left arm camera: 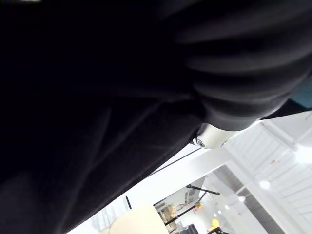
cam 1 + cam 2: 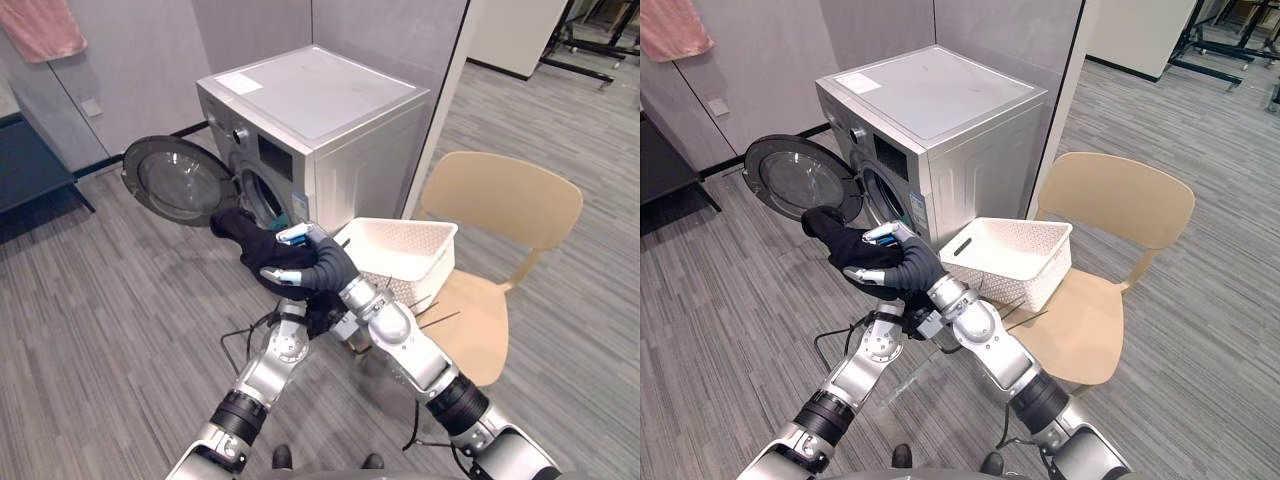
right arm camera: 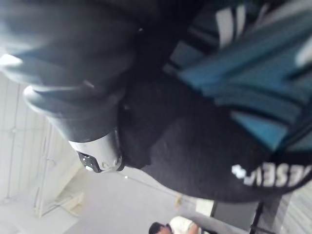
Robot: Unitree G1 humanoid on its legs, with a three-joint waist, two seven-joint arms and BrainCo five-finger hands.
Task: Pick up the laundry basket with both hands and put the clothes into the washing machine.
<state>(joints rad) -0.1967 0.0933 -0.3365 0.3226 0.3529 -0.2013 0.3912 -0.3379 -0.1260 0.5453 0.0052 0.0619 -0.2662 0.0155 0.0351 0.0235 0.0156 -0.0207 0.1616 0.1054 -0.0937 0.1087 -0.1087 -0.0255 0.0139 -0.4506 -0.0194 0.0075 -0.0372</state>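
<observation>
Left hand had its fingers curled round a bunched black garment (image 2: 245,238), just in front of the silver front-loading washing machine (image 2: 320,110), whose round door (image 2: 175,180) hung open on the left. Right hand was at the cloth, its fingers opening. The white plastic laundry basket (image 2: 400,250) sat on the tan chair (image 2: 510,200) to the right. I'd push the bundle well inside the drum before letting go, so nothing trails out.

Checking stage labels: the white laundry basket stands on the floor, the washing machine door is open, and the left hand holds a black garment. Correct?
No: the white laundry basket stands on the beige chair, as the left eye view shows. The washing machine door is open, and the left hand holds the black garment.
</observation>
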